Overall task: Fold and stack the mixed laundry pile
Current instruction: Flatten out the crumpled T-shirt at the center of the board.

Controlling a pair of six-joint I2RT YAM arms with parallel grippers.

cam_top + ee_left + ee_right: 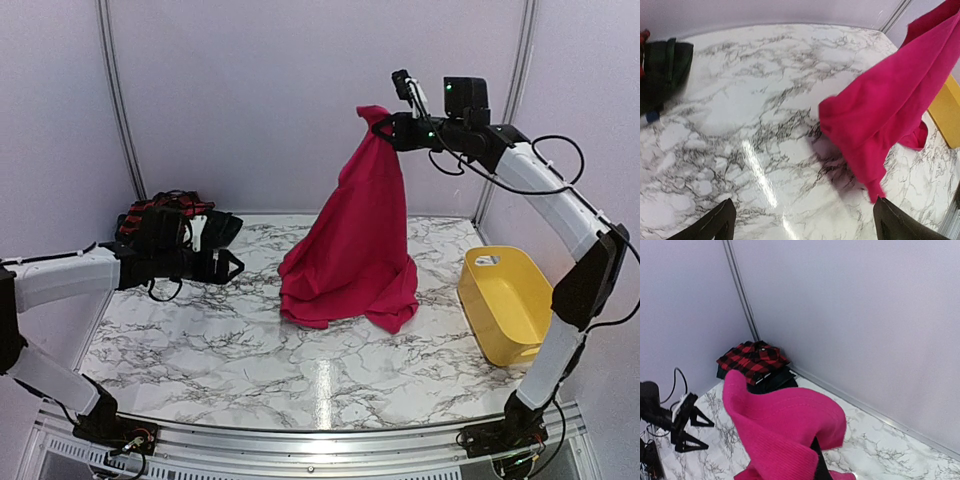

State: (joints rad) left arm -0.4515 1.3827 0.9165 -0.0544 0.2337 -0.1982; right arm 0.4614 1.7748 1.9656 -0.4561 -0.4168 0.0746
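Red-and-black checked garment [165,206] half hidden behind left arm [70,278]. Right gripper [387,126] fingertips buried in plain magenta-pink cloth garment [355,240], pinching its peak. Left gripper [236,265] jaws wide, empty.

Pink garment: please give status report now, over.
Right gripper shut on pink garment, lifted high, hem resting on table. Left gripper open, empty, low at left. Checked garment at far-left corner; yellow tub at right, apart.

Draped garment [352,240]: plain magenta-pink
Checked garment [752,360]: red and black squares
Dark garment [662,70]: dark green and black — stripes faintly seen
Tub [505,300]: yellow
Table [200,340]: white, veined in grey like marble
Walls [250,100]: pale lilac
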